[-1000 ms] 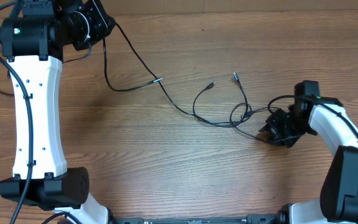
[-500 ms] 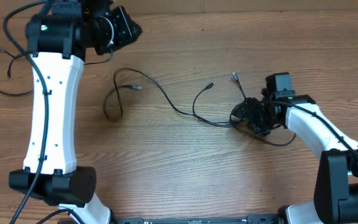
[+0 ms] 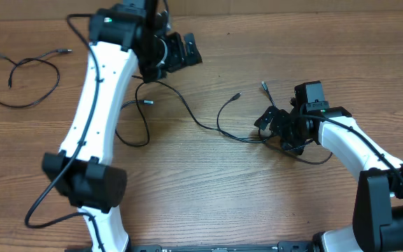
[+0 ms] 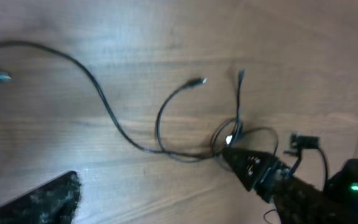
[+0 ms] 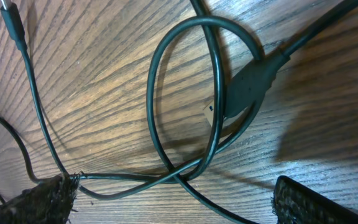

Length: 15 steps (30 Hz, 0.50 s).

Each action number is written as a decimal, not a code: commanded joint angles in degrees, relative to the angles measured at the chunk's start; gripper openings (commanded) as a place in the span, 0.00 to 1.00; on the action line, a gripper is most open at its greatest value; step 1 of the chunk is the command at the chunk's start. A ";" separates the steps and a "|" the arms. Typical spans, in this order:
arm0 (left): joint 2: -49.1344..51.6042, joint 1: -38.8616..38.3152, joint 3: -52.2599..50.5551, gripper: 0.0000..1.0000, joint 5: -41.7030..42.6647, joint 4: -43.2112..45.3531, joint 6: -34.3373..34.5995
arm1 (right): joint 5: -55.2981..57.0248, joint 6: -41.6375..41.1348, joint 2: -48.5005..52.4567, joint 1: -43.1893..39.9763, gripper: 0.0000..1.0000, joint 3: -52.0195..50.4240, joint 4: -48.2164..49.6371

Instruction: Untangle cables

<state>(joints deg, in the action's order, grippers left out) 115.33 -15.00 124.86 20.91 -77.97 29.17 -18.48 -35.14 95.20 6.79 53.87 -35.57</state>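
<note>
Three thin black flexible cables (image 5: 153, 93): one lies apart at the far left of the brown wooden counter (image 3: 222, 196). Two cross in a loop between the open, empty fingers of the right gripper (image 3: 275, 131), apparently positioned to part them. Left gripper (image 3: 191, 54): fingers open, empty, hovering.

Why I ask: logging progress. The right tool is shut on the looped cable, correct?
No. The right tool is open, not shut: its fingers stand wide apart, neither pressing on the looped cable. The right wrist view shows it.

No legible text, label, brand, number or sign anywhere in any of the three views.
</note>
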 commanded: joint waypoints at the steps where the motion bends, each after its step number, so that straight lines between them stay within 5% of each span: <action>1: 4.07 -2.38 0.85 0.81 -0.50 -1.77 4.61 | 0.85 0.07 -0.02 -0.04 1.00 -0.20 0.15; 4: 8.11 -4.24 0.85 0.66 -0.50 -2.60 8.22 | 0.87 0.09 -0.02 -0.04 1.00 -0.20 -0.07; 11: 13.99 -4.66 0.85 0.67 -0.44 -6.25 18.01 | 0.85 0.09 -0.02 -0.04 1.00 -0.20 -0.04; 12: 14.71 -4.66 0.85 0.71 -0.31 -6.51 18.71 | 0.85 0.07 -0.02 -0.04 1.00 -0.20 -0.02; 14: 16.41 -4.87 0.85 1.00 0.61 -6.86 19.30 | 0.85 0.09 -0.02 -0.04 1.00 -0.20 -0.02; 15: 17.84 -5.05 0.85 1.00 1.66 -6.97 19.04 | 0.83 0.07 -0.02 -0.04 1.00 -0.20 -0.02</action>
<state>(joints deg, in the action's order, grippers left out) 130.19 -19.79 124.88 20.88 -84.58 44.93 -17.98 -35.14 95.20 6.79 53.87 -35.68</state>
